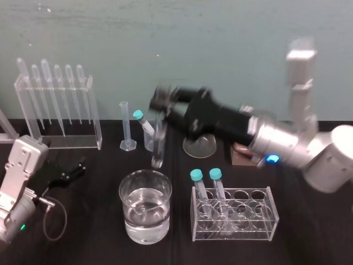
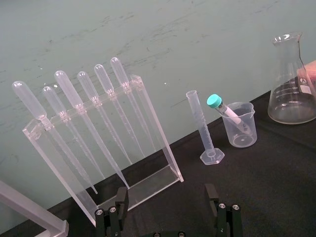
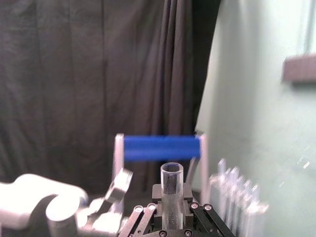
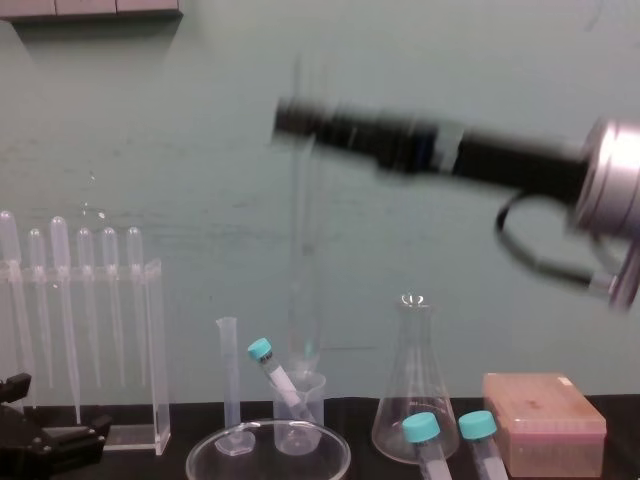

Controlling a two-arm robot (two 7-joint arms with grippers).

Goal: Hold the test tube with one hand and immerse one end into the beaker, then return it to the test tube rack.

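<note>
A black bench is set against a pale teal wall and crowded with clear glassware. The right gripper is reached across it from the right, high above the bench, and the test tube is held upright in it. In the right wrist view the fingers are seen pressed on the tube's sides just below its open rim. The tube hangs with its lower end over the far edge of the beaker, which is partly filled with clear liquid. That end is judged to be above the rim and clear of the liquid (motion blur makes the exact gap hard to read).

The left gripper is parked low on the robot's left. Its fingers are spread with nothing between them, and they point towards the stand of pipettes.

The pick-up can be taken as done, since the tube is in the grip and off the bench. Immersion is not shown, and whether the dip is yet to come cannot be settled. The return is plainly left. The test tube rack sits right of centre, in front of the conical flask, and is in full view below the arm in the head view.
</note>
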